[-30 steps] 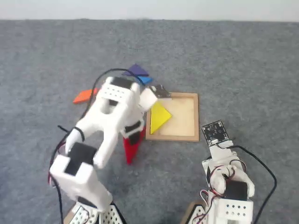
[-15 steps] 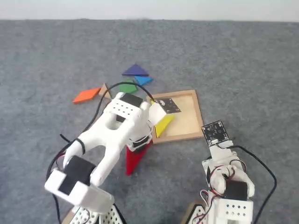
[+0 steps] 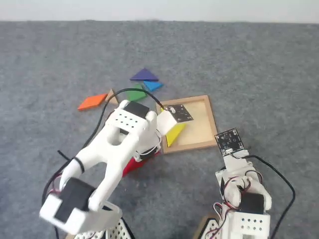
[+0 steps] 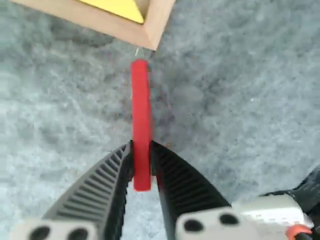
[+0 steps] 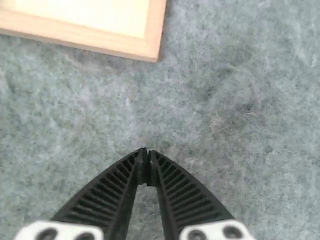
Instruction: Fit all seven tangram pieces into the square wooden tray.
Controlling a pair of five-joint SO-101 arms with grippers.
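The left pincer (image 4: 141,167) pinches the red piece (image 4: 140,110) on edge, just off a corner of the wooden tray (image 4: 150,30), where the yellow piece (image 4: 120,6) lies. The right pincer (image 5: 146,172) is pressed together over the grey carpet (image 5: 240,100), near the wooden tray.

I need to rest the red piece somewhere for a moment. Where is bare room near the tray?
Bare: the carpet right of the tray, and the tray's floor right of the yellow piece. Crowded: beyond the tray's far left corner, where the loose pieces cluster.
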